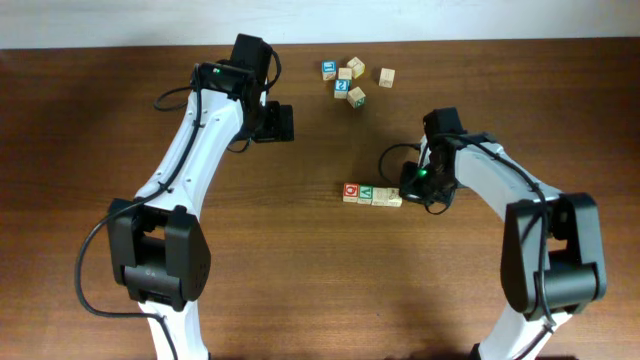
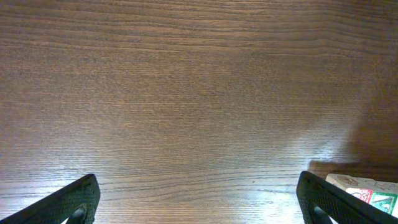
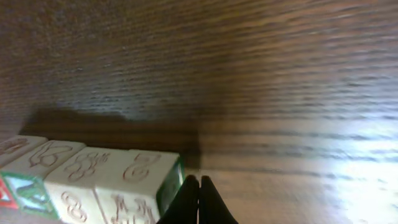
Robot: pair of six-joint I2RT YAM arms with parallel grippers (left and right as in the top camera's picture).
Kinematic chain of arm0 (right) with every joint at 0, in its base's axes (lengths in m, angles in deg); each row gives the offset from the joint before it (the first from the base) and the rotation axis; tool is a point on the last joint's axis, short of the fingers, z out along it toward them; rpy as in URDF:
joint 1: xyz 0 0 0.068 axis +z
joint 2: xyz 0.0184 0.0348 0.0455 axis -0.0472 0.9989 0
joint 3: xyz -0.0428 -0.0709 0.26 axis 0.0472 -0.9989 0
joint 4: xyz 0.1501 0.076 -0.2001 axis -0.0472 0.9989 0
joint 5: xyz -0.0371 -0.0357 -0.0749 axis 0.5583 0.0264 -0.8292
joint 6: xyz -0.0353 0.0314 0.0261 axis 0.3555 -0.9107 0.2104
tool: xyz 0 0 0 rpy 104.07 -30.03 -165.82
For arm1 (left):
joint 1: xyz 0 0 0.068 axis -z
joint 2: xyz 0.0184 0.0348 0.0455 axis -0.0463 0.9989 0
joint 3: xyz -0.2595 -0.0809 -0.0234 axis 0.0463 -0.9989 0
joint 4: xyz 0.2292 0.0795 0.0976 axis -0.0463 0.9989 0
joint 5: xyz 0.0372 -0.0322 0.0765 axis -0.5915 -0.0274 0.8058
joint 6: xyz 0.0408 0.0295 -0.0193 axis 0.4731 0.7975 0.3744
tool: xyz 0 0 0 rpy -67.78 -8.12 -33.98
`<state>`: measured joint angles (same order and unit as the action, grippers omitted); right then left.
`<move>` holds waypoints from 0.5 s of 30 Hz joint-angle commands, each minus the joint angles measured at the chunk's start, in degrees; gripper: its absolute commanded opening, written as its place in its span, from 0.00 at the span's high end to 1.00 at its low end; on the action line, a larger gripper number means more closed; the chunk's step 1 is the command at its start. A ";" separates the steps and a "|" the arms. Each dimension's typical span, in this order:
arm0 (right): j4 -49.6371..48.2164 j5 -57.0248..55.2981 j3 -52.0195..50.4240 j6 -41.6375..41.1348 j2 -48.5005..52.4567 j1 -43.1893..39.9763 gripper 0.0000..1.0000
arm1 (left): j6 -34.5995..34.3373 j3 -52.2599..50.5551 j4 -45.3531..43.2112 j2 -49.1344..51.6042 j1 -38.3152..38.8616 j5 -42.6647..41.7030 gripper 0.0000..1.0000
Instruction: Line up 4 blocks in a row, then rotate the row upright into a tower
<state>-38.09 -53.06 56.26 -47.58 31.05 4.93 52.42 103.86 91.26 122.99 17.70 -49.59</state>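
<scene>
The four blocks (image 1: 372, 195) lie in a tight row near the table's middle. From the left they show a red-faced cube (image 1: 350, 190), a green-lettered cube (image 1: 366, 192) and two paler cubes. In the right wrist view the blocks (image 3: 93, 180) fill the lower left, and the end cube (image 3: 146, 177) shows a green side face. My right gripper (image 3: 199, 190) is shut with nothing in it, tips beside that green face; overhead the right gripper (image 1: 406, 190) is at the row's right end. My left gripper (image 1: 281, 122) hangs open and empty well to the back left. Its fingers (image 2: 74, 199) frame bare wood.
A loose cluster of spare cubes (image 1: 352, 80), some blue-faced, lies at the back centre. Two cubes, one red-faced and one green-faced, peek in at the lower right of the left wrist view. The dark wooden table (image 1: 300, 280) stretches all round.
</scene>
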 commanded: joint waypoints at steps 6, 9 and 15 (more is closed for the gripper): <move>-3.87 6.23 -0.35 3.26 1.36 0.44 0.96 | 2.25 -0.02 -0.09 0.63 -0.09 -0.59 0.01; -5.11 6.43 -0.35 3.85 1.36 2.29 0.96 | 2.25 -0.02 -0.13 0.63 -0.09 -0.59 0.01; -5.14 9.20 -0.26 1.44 1.36 2.97 0.96 | 2.23 -0.02 -0.15 0.63 -0.09 -0.59 0.01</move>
<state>-43.01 -45.47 56.20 -45.04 31.88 7.51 53.71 103.86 91.26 122.99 17.70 -49.59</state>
